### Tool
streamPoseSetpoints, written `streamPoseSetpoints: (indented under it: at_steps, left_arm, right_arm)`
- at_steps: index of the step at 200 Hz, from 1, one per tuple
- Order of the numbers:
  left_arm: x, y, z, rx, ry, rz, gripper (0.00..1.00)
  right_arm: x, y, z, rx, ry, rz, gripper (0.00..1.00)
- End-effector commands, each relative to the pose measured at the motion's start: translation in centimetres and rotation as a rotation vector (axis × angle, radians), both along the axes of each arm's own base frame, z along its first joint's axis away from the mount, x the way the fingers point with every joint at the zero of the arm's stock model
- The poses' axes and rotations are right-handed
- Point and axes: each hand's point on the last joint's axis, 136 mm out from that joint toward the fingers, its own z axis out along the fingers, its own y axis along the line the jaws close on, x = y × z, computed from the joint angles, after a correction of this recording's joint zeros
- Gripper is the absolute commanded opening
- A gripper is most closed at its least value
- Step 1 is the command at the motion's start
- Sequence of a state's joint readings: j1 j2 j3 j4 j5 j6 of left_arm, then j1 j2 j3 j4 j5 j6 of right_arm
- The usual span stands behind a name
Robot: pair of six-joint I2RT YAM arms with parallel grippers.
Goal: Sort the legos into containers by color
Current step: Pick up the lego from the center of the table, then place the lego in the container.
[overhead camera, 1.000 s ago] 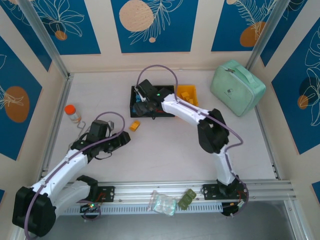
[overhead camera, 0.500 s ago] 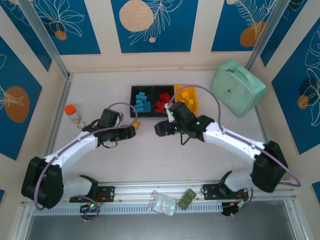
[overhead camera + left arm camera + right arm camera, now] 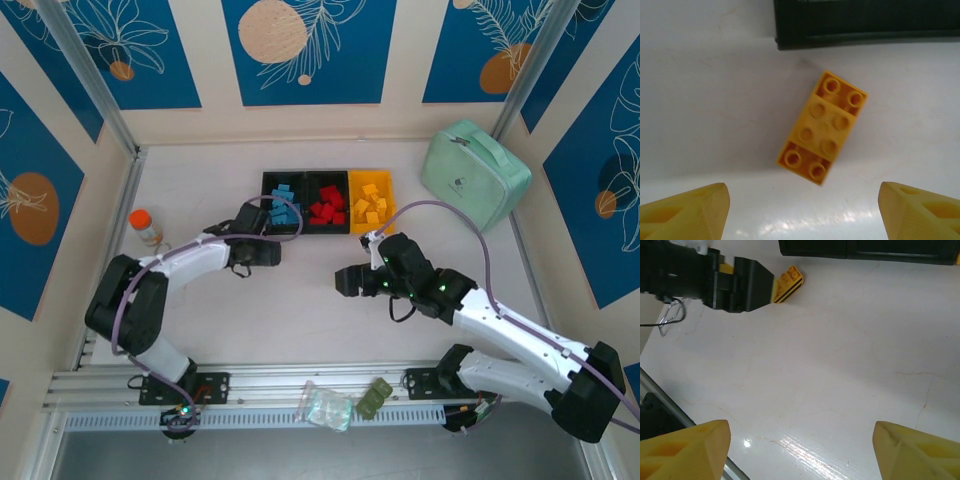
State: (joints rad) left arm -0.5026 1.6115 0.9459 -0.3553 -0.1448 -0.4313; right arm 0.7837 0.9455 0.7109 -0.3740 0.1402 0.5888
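Yellow-orange brick (image 3: 821,127), studs up, askew just beside black bin (image 3: 865,25)

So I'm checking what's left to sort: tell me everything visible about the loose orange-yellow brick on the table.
The orange-yellow brick looks like glossy plastic, eight studs up, the middle four seemingly raised. It lies flat and diagonal on the white table, near the black bin, ahead of the open left fingers, which do not touch it.

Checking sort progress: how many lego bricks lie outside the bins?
1: a yellow-orange plastic brick on the white table, just short of the black plastic bin. The left arm may hide others.
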Motion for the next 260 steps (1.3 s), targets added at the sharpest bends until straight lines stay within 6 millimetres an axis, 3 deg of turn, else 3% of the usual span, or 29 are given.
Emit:
streamPoseSetpoints:
  at_steps: [1, 55, 91, 123, 144, 184, 218, 260]
  left_arm:
    - [1.9, -0.5, 0.2, 0.046, -0.044, -0.031, 0.75]
    - [2.2, -2.9, -1.4, 0.073, -0.018, -0.096, 0.64]
    - [1.5, -2.6, -2.6, 0.089, 0.024, -0.085, 0.47]
    - [0.5, -2.5, -2.4, 0.102, 0.037, -0.091, 0.3]
    - [-0.4, -2.7, -1.6, 0.094, 0.03, -0.105, 0.25]
    - [-1.5, -4.6, 1.3, 0.032, -0.003, -0.143, 0.23]
    - [-1.9, -8.5, 4.3, -0.049, -0.041, -0.209, 0.23]
    - [-0.6, -13.1, 7.1, -0.133, -0.064, -0.257, 0.23]
  right_arm:
    - [-0.6, 0.0, -0.1, 0.019, 0.025, -0.002, 0.75]
    - [-0.8, -0.7, -1.0, 0.01, 0.04, -0.033, 0.74]
    - [-1.0, -1.1, -1.4, 0.012, 0.045, -0.048, 0.74]
    - [-0.9, -1.2, -1.5, 0.015, 0.043, -0.053, 0.75]
    - [-0.8, -1.2, -1.6, 0.015, 0.043, -0.059, 0.74]
    - [-0.4, -2.7, -1.9, -0.007, 0.057, -0.13, 0.74]
    - [0.3, -5.7, -2.9, -0.039, 0.104, -0.259, 0.74]
    - [0.4, -9.6, -4.3, -0.052, 0.16, -0.437, 0.74]
